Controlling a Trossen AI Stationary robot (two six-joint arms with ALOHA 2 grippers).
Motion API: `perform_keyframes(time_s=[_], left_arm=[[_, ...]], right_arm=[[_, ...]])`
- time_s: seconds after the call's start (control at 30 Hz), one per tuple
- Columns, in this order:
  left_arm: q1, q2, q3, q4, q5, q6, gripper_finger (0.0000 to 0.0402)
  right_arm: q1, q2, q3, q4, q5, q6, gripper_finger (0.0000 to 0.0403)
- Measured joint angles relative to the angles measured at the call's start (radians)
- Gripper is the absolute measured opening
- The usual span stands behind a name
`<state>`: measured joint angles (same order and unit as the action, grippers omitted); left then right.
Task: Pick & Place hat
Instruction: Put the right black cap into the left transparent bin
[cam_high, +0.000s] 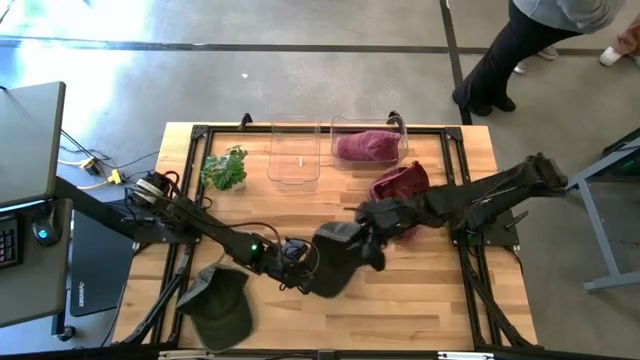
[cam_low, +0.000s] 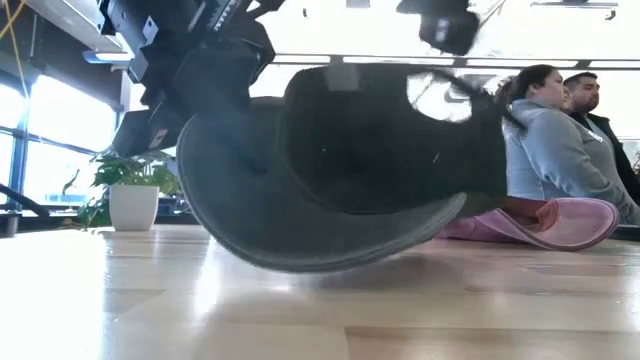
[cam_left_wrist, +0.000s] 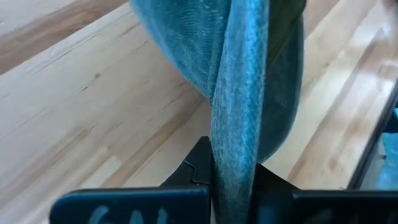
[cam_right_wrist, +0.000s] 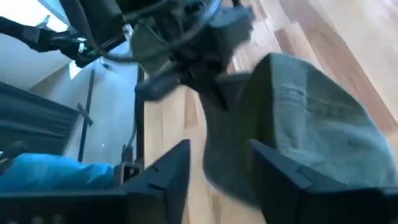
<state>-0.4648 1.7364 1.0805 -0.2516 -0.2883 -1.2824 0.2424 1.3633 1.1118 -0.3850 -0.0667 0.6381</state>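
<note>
The dark grey hat (cam_high: 338, 258) hangs just above the middle of the wooden table (cam_high: 420, 300), its brim pinched in the closed left gripper (cam_high: 300, 268). The right gripper (cam_high: 372, 243) sits at the hat's other side, fingers parted and empty. Behind, one clear bin (cam_high: 294, 152) appears empty; the other bin (cam_high: 370, 140) holds a maroon hat (cam_high: 366, 147). A second maroon hat (cam_high: 400, 185) and an olive cap (cam_high: 218, 298) lie on the table.

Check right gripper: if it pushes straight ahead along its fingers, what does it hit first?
Likely the dark cap right ahead of the open right gripper, with the left gripper clamped on the cap just beyond. Depth is unclear.
</note>
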Motion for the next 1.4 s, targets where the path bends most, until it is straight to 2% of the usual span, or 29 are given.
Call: perform_keyframes(time_s=[0.07, 0.13, 0.2, 0.27, 0.33, 0.4, 0.47, 0.57, 0.67, 0.83, 0.93, 1.07, 1.13, 1.27, 1.4], left_arm=[[0.0, -0.001, 0.0, 0.017, 0.007, 0.015, 0.0002], [0.0, -0.001, 0.0, 0.019, 0.013, 0.02, 0.0002], [0.0, -0.001, 0.0, 0.026, 0.013, 0.02, 0.0001], [0.0, -0.001, 0.0, 0.037, 0.012, 0.021, 0.0001], [0.0, -0.001, 0.0, 0.054, 0.011, 0.021, 0.0001], [0.0, -0.001, 0.0, 0.085, 0.009, 0.02, 0.0001], [0.001, -0.001, 0.0, 0.107, 0.0, 0.012, 0.0001], [0.001, -0.002, 0.0, 0.135, -0.019, -0.016, 0.0], [0.0, -0.031, -0.001, 0.147, -0.06, -0.031, 0.0], [0.002, -0.064, -0.001, 0.211, -0.11, -0.005, 0.0], [0.001, -0.066, -0.001, 0.209, -0.112, -0.011, 0.0], [0.0, -0.067, -0.001, 0.208, -0.099, -0.029, 0.0], [0.0, -0.067, -0.001, 0.211, -0.093, -0.023, 0.0], [0.0, -0.067, -0.001, 0.259, -0.077, 0.033, 0.0], [0.0, -0.067, -0.001, 0.327, -0.031, 0.112, 0.0]], right_arm=[[-0.014, -0.045, 0.001, -0.1, 0.039, 0.044, 0.0176], [-0.026, -0.071, 0.001, -0.232, 0.155, 0.115, 0.0179], [-0.034, -0.073, -0.012, -0.34, 0.28, 0.204, 0.0161], [-0.048, -0.061, -0.054, -0.36, 0.339, 0.282, 0.0125], [-0.067, -0.041, -0.105, -0.3, 0.296, 0.314, 0.0079], [-0.073, -0.009, -0.156, -0.177, 0.207, 0.329, 0.003], [-0.067, 0.031, -0.189, -0.04, 0.125, 0.334, 0.001], [-0.039, 0.084, -0.198, 0.13, 0.069, 0.382, 0.0022], [-0.012, 0.147, -0.176, 0.189, 0.069, 0.397, 0.0011], [0.009, 0.25, -0.143, 0.169, 0.199, 0.381, 0.0009], [0.006, 0.238, -0.114, 0.134, 0.201, 0.357, 0.0005], [-0.004, 0.169, -0.065, 0.108, 0.103, 0.298, 0.0004], [-0.007, 0.136, -0.05, 0.086, 0.088, 0.282, 0.0006], [-0.011, 0.104, -0.047, 0.052, 0.222, 0.28, 0.0002], [-0.047, 0.124, -0.047, 0.094, 0.251, 0.271, 0.0003]])
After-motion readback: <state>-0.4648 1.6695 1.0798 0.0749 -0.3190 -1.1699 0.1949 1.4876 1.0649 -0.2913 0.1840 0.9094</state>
